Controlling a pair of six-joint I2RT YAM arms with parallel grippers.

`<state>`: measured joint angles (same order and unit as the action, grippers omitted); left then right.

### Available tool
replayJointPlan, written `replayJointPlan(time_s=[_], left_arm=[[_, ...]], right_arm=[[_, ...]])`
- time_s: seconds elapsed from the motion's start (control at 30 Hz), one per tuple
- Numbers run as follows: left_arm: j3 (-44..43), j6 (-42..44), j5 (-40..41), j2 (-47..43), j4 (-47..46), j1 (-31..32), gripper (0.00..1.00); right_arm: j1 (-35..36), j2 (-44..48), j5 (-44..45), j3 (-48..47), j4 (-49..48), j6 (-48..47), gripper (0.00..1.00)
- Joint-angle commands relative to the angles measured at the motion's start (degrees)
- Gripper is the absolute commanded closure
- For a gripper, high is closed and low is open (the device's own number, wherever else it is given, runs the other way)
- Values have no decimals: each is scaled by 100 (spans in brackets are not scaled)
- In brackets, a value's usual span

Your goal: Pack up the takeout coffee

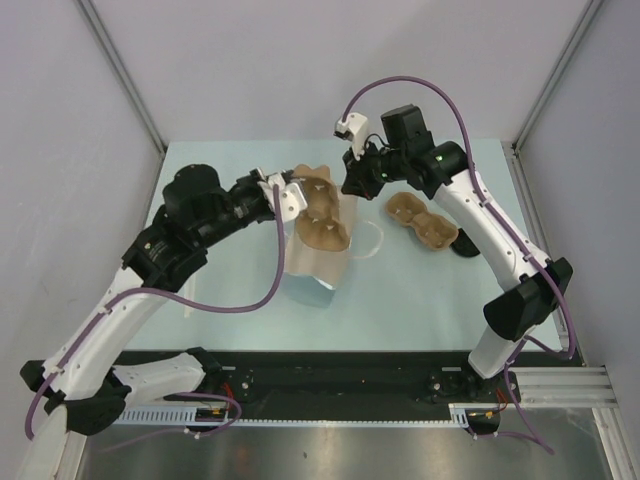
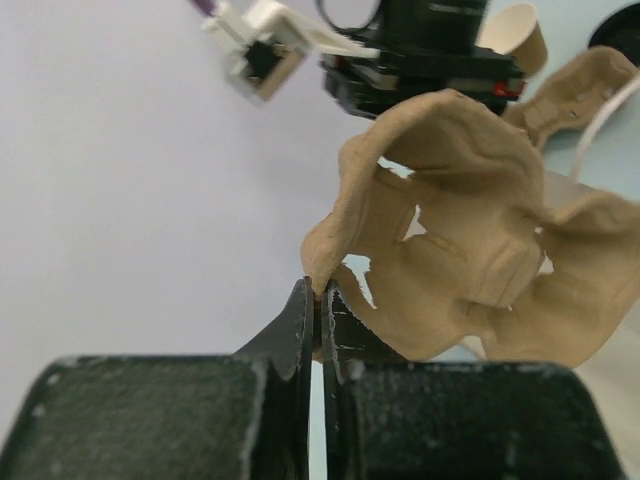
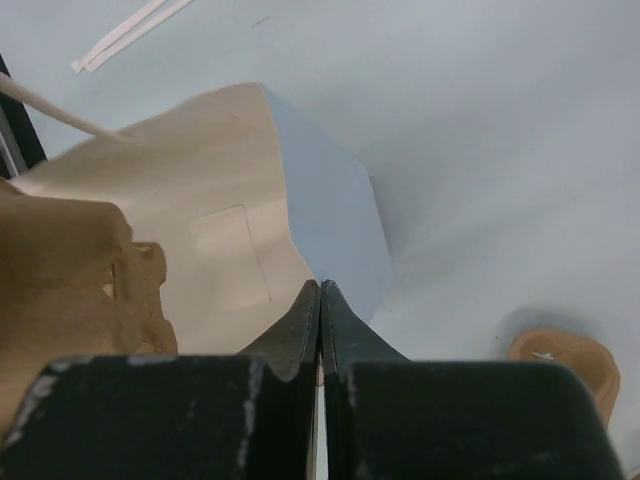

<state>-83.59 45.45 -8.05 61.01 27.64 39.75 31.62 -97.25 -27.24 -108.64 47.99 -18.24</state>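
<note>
looking for the paper cup (image 2: 515, 35), i find it only in the left wrist view. it shows just past the right arm's wrist with its cream inside facing the camera, so i judge it lies beyond the bag on the right side, nowhere near the bag's mouth. the black lid (image 2: 620, 25) is off it, further right at the frame edge and apart from the cup. from above i cannot make the cup out, as the right arm seems to cover that spot, and i cannot tell whether it stands or lies on its side. my left claw (image 2: 318, 290) is closed, pinching the rim of the pulp carrier (image 2: 470, 230) and holding it over the mouth of the blue bag (image 3: 335, 220). my right claw (image 3: 320, 290) is closed too, nipped onto the bag's rim. a second carrier (image 1: 422, 220) lies on the tabletop (image 1: 420, 300) just right of the bag. the right arm is plainly the nearer one to the cup. i reckon it would have to let go of the bag rim and swing outward, away from the bag, to reach it. the left arm is across the bag and loaded.
</note>
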Motion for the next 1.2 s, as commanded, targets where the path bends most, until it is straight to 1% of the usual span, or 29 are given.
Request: replayJointPlan(time_s=[0.0, 0.2, 0.43, 0.7, 1.17], left_arm=[[316, 429, 198, -81, 5, 323, 100], [676, 456, 655, 95, 163, 481, 100], [1134, 351, 638, 121, 84, 516, 100], [1503, 122, 682, 455, 75, 543, 100], [1566, -106, 542, 1360, 830, 543, 100]], right_arm=[[64, 189, -185, -26, -211, 119, 100], [160, 189, -220, -26, -158, 75, 100], [196, 172, -290, -34, -132, 57, 100], [161, 128, -378, -43, -193, 92, 100], [143, 84, -642, -52, -211, -118, 100]])
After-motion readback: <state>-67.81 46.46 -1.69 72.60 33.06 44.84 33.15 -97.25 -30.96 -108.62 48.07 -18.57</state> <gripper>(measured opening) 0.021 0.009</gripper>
